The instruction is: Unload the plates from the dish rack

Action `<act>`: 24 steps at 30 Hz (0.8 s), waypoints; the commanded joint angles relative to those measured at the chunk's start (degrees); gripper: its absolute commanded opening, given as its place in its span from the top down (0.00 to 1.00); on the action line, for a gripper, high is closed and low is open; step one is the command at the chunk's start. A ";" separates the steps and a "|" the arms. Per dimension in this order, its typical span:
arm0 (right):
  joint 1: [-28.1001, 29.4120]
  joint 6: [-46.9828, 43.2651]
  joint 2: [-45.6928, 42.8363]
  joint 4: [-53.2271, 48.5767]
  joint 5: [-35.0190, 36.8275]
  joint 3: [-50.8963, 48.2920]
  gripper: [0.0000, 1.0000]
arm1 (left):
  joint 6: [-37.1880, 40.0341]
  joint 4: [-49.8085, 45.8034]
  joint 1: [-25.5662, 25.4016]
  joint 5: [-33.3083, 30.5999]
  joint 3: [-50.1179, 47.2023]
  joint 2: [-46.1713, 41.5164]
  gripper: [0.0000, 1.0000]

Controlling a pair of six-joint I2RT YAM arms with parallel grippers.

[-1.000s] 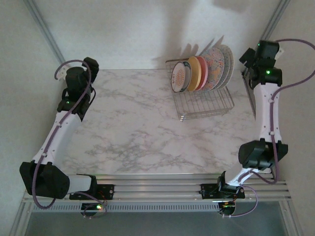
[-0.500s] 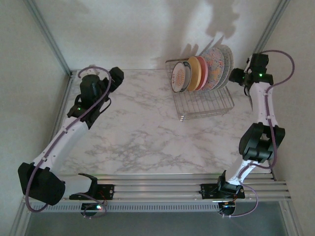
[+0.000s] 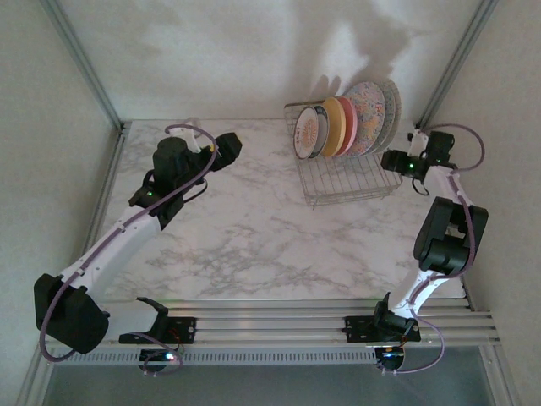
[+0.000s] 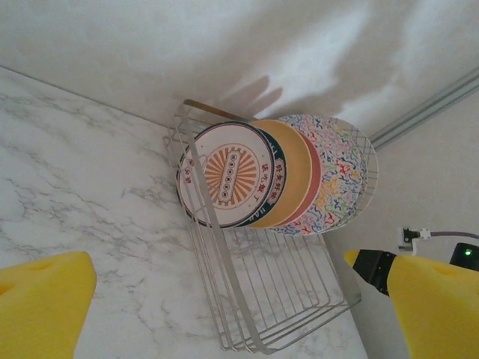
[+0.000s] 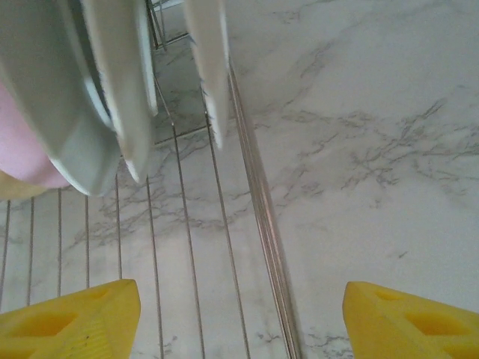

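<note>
Silver wire in the upper right of the overhead view: the dish rack sits on the marble table, with the plates standing on edge in a row at its far end. The left gripper hangs over the table at upper middle, well apart from the rack and facing it. On its wrist camera the yellow fingers are spread wide at the bottom corners, gripping nothing. The orange-motif plate fronts the row, then the yellow plate and the floral plate behind. The right gripper is just beside the rack's right-hand side. Its wrist view shows the jaws wide apart and empty, rack wires below at lower left, and pale plate rims at upper left.
</note>
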 commanded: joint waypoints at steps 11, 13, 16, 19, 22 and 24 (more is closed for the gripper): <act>-2.84 5.11 6.08 15.19 -15.48 3.15 0.30 | 1.04 1.59 -0.37 0.89 0.51 -0.42 0.01; -2.73 5.83 7.32 15.46 -16.00 4.69 0.32 | 0.96 1.73 -0.39 0.89 0.88 -0.23 0.00; -2.68 6.02 8.50 15.20 -15.94 6.75 0.33 | 0.62 2.26 -0.35 1.21 1.35 0.20 0.01; -2.67 5.62 9.38 14.33 -15.21 8.42 0.36 | 0.17 3.42 -0.31 2.47 1.70 0.55 0.01; -2.53 5.80 9.93 14.51 -14.88 9.28 0.38 | -0.52 5.31 -0.39 3.88 1.80 0.65 0.01; -2.02 5.39 10.37 14.14 -14.11 9.77 0.40 | -1.11 7.34 -0.38 5.14 1.79 0.65 0.00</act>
